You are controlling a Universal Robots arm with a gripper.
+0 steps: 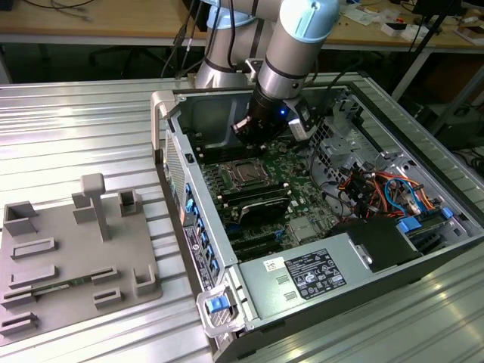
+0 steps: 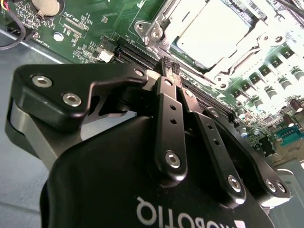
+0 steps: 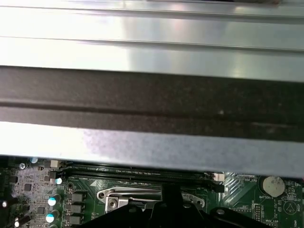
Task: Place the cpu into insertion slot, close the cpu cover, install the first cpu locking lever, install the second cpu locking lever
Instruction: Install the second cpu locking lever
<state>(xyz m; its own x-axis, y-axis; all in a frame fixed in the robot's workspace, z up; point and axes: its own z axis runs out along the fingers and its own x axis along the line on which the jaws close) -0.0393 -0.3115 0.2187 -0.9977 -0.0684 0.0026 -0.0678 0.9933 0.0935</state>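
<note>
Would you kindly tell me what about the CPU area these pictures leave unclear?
- Locking levers: too small in the exterior view; unclear in the second wrist view.
- cpu: glare washes out its top in the second wrist view.
- cpu cover: the gripper hides part in the first wrist view.

The arm reaches steeply down, end effector fingertips pressed together.

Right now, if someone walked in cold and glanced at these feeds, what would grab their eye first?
Probably the arm reaching down into the open computer case, its gripper with jaws closed together just beside the cpu. The cpu sits in the insertion slot with the cpu cover down around it, bright silver against the green board. On the exterior view's left, a grey holder tray lies on the metal table.
</note>
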